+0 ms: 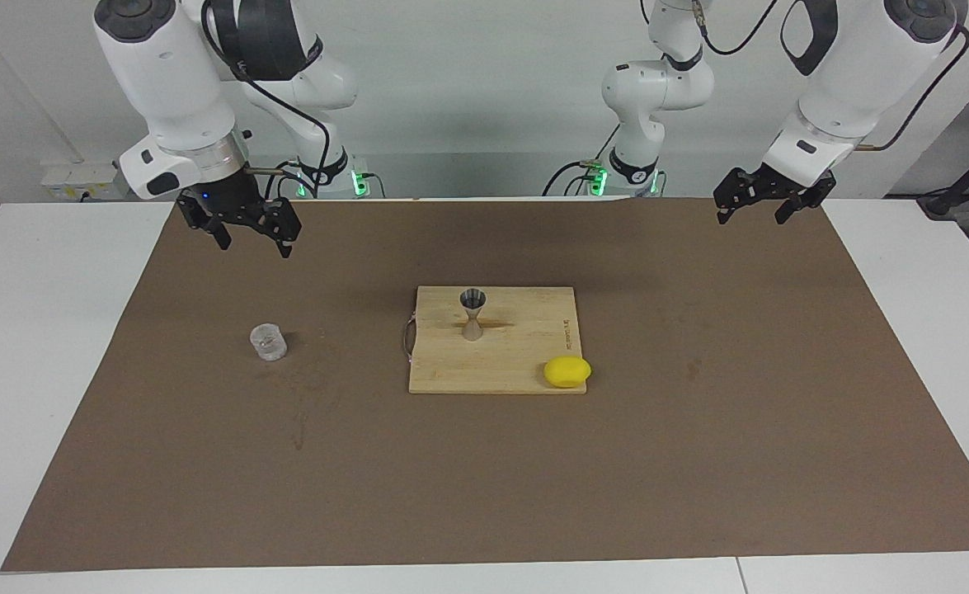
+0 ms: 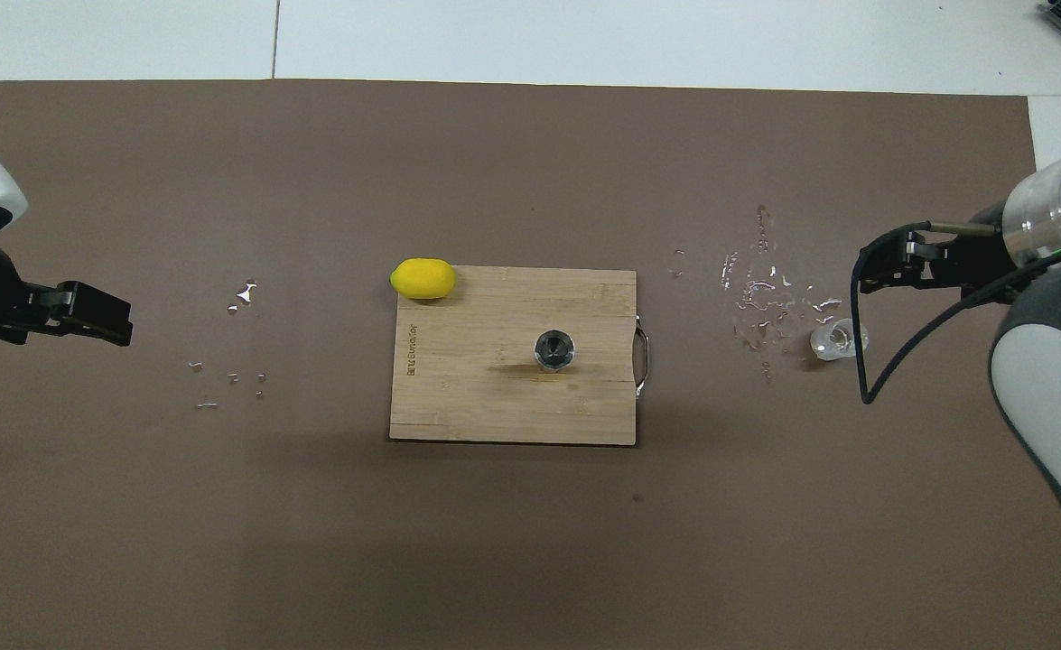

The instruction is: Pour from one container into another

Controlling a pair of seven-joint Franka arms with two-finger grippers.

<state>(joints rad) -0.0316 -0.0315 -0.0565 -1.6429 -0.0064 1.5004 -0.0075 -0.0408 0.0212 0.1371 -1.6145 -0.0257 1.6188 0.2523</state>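
Note:
The clear glass cup (image 1: 268, 341) (image 2: 839, 339) stands upright on the brown mat toward the right arm's end, with nothing gripping it. The silvery hourglass jigger (image 1: 473, 313) (image 2: 554, 349) stands upright on the wooden cutting board (image 1: 525, 330) (image 2: 476, 397) at the table's middle. My right gripper (image 1: 253, 245) (image 2: 882, 269) hangs open and empty, raised well clear of the cup, over the mat. My left gripper (image 1: 750, 217) (image 2: 115, 318) waits open and empty over the mat's edge at the left arm's end.
A yellow lemon (image 1: 567, 371) (image 2: 423, 278) lies at the board's corner farthest from the robots, toward the left arm's end. Water droplets (image 2: 760, 298) wet the mat between the board and the cup. A few more droplets (image 2: 243, 293) lie toward the left arm's end.

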